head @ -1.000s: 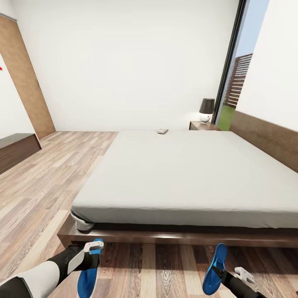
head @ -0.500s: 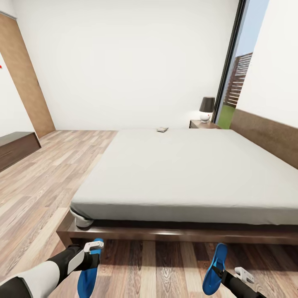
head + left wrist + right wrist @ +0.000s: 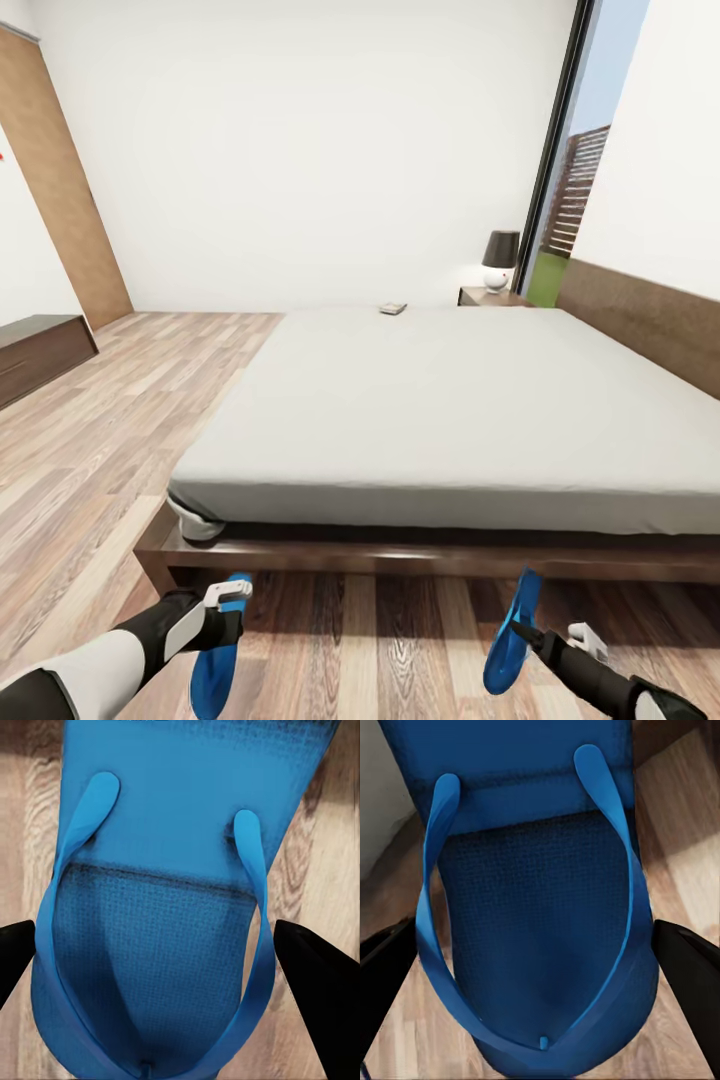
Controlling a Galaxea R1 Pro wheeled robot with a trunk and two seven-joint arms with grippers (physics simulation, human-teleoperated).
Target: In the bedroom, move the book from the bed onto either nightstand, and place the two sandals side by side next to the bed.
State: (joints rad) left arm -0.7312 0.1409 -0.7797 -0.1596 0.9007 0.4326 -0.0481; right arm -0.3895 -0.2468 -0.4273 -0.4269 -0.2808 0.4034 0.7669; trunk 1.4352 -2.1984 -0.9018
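Bedroom floor (image 3: 90,450), near side of bed (image 3: 440,420): left gripper (image 3: 222,612) and right gripper (image 3: 545,640) each clamped on a sandal (image 3: 212,655), (image 3: 505,640), soles lengthwise toward bed, well apart.

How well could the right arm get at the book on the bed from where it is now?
Probably not. The book lies at the far edge of the bed, with the whole mattress between it and the right pincer, which hangs low at the near side and is shut on a sandal.

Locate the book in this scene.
In the head view, the book lies on the bed's far edge, left of the lamp and nightstand.
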